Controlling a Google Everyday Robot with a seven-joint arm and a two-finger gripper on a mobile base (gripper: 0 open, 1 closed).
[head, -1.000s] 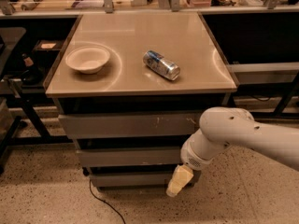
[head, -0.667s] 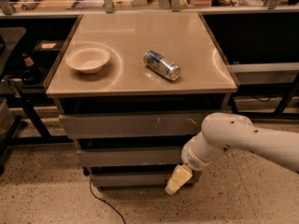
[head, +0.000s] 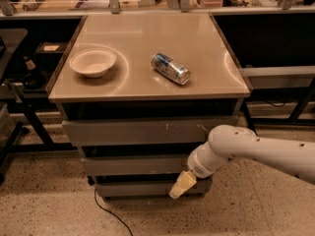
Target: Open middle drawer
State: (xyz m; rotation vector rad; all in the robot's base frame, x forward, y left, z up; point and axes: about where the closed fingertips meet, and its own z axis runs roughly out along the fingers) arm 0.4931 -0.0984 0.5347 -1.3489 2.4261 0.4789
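Observation:
The cabinet has three grey drawer fronts stacked under its top. The middle drawer (head: 133, 165) is a plain grey front, shut, between a taller scratched front (head: 147, 131) above and a shorter front (head: 138, 188) below. My gripper (head: 181, 185) hangs from the white arm (head: 246, 149) that comes in from the right. Its yellowish fingers point down-left in front of the right end of the lowest front, just below the middle drawer's right end.
A white bowl (head: 92, 62) and a can lying on its side (head: 170, 68) rest on the cabinet top (head: 138, 82). A black cable (head: 110, 214) trails over the speckled floor. Dark shelving stands left and right, a cluttered bench behind.
The arm and gripper have shifted slightly to the left along the drawer fronts. The drawers have not moved.

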